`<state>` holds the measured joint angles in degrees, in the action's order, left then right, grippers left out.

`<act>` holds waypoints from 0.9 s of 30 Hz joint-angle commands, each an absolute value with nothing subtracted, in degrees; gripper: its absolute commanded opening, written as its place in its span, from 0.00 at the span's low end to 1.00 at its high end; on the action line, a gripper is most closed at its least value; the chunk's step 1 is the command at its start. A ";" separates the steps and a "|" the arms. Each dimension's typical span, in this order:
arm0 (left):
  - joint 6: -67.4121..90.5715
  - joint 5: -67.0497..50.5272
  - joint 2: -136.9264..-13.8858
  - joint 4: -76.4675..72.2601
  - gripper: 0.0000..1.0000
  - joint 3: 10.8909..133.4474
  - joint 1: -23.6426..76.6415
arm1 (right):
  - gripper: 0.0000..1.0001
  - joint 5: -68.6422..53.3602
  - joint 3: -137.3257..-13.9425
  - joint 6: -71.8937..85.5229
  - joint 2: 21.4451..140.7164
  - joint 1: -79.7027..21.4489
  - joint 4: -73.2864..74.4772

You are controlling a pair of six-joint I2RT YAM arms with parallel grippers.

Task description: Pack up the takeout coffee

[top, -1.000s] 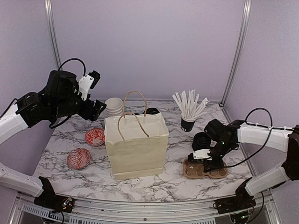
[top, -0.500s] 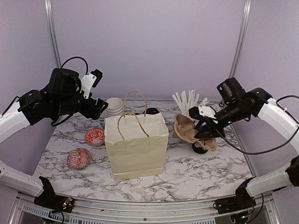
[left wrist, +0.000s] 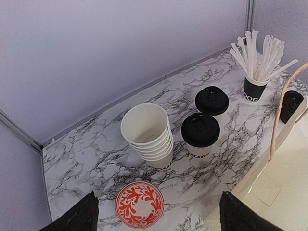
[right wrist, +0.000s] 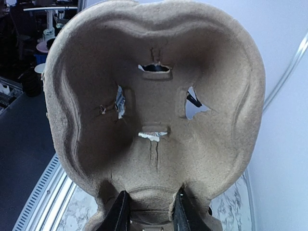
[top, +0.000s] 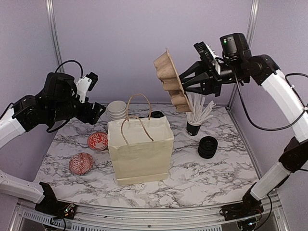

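Note:
Two takeout coffee cups, white with black lids, stand side by side behind the bag in the left wrist view: one nearer (left wrist: 200, 135), one farther (left wrist: 211, 102). From above only a black lid (top: 156, 114) peeks over the bag's rim. My right gripper (top: 188, 82) is shut on a brown pulp cup carrier (top: 171, 82), held high and tilted on edge above the bag's right side; the carrier (right wrist: 154, 106) fills the right wrist view, pinched between my fingers (right wrist: 120, 214). My left gripper (top: 98, 113) is open and empty, above the table left of the cups.
An open paper bag (top: 139, 149) with rope handles stands mid-table. Lidless stacked white cups (left wrist: 148, 134), a black cup of white stirrers (top: 194, 122), a stack of black lids (top: 208, 147) and two red patterned bowls (top: 98, 141) (top: 81, 163) stand around it.
My right arm has lifted the carrier from the table at the right up high and leftward, tilting it on edge. My left arm has shifted slightly.

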<state>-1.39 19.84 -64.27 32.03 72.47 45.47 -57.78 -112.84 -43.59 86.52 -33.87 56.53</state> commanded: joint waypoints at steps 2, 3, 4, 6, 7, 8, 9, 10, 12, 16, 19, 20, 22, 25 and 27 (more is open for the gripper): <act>-0.47 21.37 -61.37 33.33 0.88 70.69 44.99 | 0.26 -65.24 -116.54 -39.47 93.78 -39.17 53.39; -0.50 21.51 -61.06 33.27 0.88 70.50 44.88 | 0.26 -66.05 -116.89 -38.46 94.99 -39.44 52.61; -0.46 21.67 -60.84 33.31 0.88 70.34 44.85 | 0.26 -67.10 -117.47 -37.74 96.33 -39.69 52.22; -0.49 21.79 -60.41 33.33 0.88 70.10 44.79 | 0.26 -68.24 -118.92 -37.58 98.78 -40.28 52.89; -0.45 21.84 -60.19 33.31 0.88 69.97 44.74 | 0.26 -68.36 -119.16 -37.56 100.00 -40.61 53.06; -0.45 22.01 -60.10 33.37 0.88 69.80 44.69 | 0.26 -68.38 -119.22 -37.53 100.62 -40.88 53.06; -0.45 22.17 -60.07 33.33 0.89 69.68 44.71 | 0.26 -68.30 -119.11 -37.49 101.24 -41.15 52.95; -0.51 22.29 -59.97 33.26 0.89 69.55 44.62 | 0.26 -68.23 -119.13 -37.40 101.82 -41.35 52.84; -0.63 22.36 -59.94 33.22 0.89 69.29 44.48 | 0.26 -67.97 -119.26 -36.75 102.78 -41.66 52.02; -0.88 22.15 -60.37 33.15 0.89 68.65 44.30 | 0.26 -65.78 -119.13 -34.42 104.74 -41.98 49.90; -1.21 22.47 -60.39 32.81 0.89 68.10 44.15 | 0.27 -64.64 -117.87 -32.53 105.96 -42.10 47.87; -1.34 22.77 -60.36 32.78 0.89 67.85 44.10 | 0.27 -64.34 -117.26 -31.72 106.26 -42.23 46.93; -1.29 23.57 -60.02 32.64 0.89 67.56 43.76 | 0.27 -63.85 -116.75 -31.13 106.85 -42.64 46.35; -0.46 25.33 -59.44 32.65 0.89 66.92 42.62 | 0.27 -62.05 -116.22 -31.33 107.39 -43.63 46.60; 0.36 25.68 -59.07 32.54 0.89 66.59 41.34 | 0.27 -60.13 -115.31 -32.69 107.26 -44.27 47.28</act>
